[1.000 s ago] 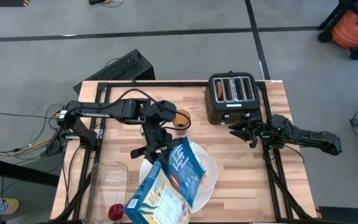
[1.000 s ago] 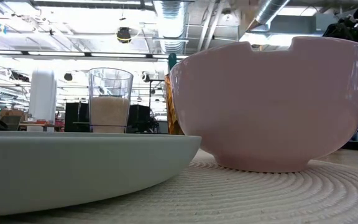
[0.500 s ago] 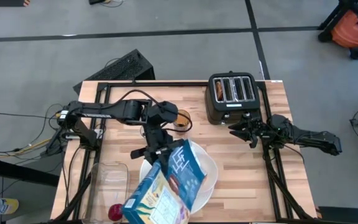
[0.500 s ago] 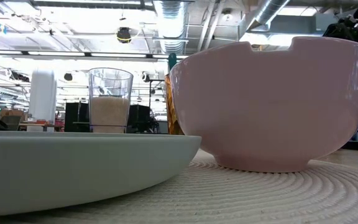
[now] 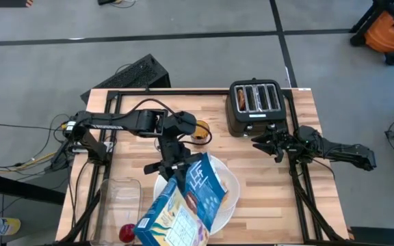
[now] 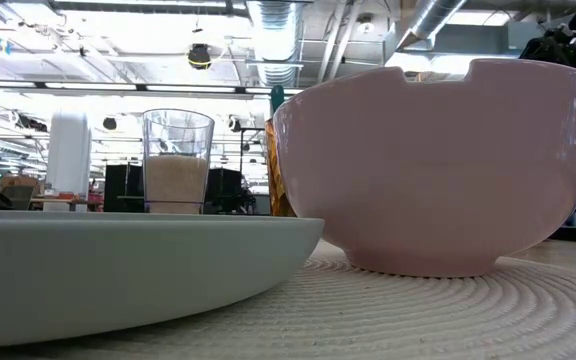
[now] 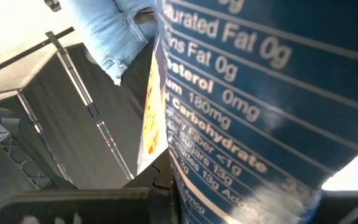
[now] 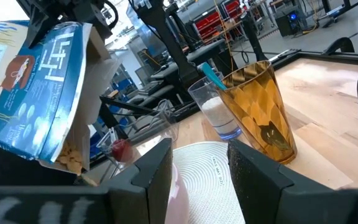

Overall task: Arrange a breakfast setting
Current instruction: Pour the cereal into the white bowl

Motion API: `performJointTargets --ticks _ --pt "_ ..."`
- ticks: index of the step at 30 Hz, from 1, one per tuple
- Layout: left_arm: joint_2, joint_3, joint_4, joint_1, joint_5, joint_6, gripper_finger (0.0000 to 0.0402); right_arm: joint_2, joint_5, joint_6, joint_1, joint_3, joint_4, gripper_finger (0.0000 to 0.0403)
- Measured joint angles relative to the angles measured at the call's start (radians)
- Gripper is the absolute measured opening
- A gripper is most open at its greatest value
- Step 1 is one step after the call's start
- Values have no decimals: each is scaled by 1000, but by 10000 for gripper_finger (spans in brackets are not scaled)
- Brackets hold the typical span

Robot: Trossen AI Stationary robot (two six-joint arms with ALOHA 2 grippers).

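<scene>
My left gripper (image 5: 172, 169) is shut on the blue cereal box (image 5: 183, 205) and holds it tilted above the large white plate (image 5: 230, 179). In the right wrist view the box (image 8: 36, 87) has its open end lowest, with orange cereal flakes (image 8: 67, 158) showing in it. The low view shows the pink bowl (image 6: 438, 165) next to the plate (image 6: 118, 265) on a woven mat. The red apple (image 5: 126, 234) lies at the near edge. A blue-handled spoon (image 8: 211, 76) stands in an amber glass. My right gripper (image 5: 257, 142) waits open by the toaster. My left gripper pinches the cereal box between its two fingers at the box's narrow side. The nutrition panel (image 7: 241, 106) faces the wrist camera between the fingers. The box is lifted clear and slants down toward the bowl and plate, open end lowest.
A black four-slot toaster (image 5: 255, 106) stands at the far right with something brown in its left slot. The amber glass (image 5: 200, 130) and a clear glass (image 8: 216, 112) stand beyond the plate. A clear plastic tub (image 5: 122, 198) sits near left. A person in jeans (image 7: 123, 31) stands at the table's near side.
</scene>
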Motion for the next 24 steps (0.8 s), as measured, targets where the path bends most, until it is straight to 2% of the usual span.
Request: performJointTargets --ticks 9,15,21,24 --pt "0 0 -14 0 -20 -11 66 0 0 0 0 0 0 178" --pt "-1 0 -3 30 16 -9 66 0 0 0 0 0 0 178" --pt "-1 0 1 47 -50 0 66 0 0 0 0 0 0 178" --pt "0 0 1 31 -22 11 66 0 0 0 0 0 0 178"
